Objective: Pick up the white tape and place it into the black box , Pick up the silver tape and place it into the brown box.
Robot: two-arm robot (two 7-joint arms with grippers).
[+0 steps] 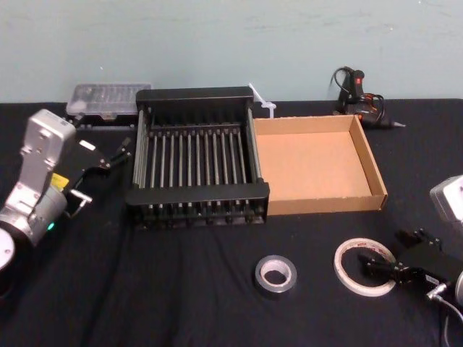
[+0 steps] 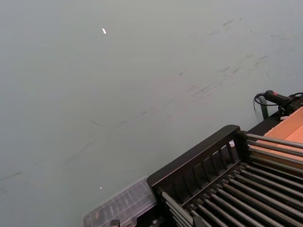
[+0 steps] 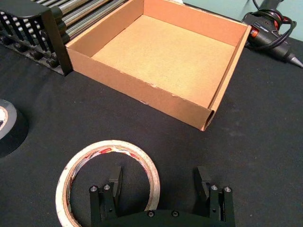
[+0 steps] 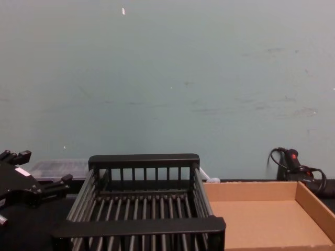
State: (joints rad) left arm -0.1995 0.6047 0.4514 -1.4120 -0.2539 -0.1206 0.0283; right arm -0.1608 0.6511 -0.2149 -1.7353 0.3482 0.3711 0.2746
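Black cloth covered the bench, where the black box (image 1: 194,194) and the brown box (image 1: 325,205) stood side by side against a pale green wall. In front of them the white tape (image 1: 364,243) lay flat with the silver tape (image 1: 275,290) near it on its left. My right claw (image 3: 159,182) was low at the white tape, fingers apart, one inside the ring and one outside, while my left claw (image 1: 116,154) hung apart-fingered just left of the black box.

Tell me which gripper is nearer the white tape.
Right. The right gripper sits at the white tape, open jaws straddling its rim; the left gripper hovers far off beside the black box's left wall.
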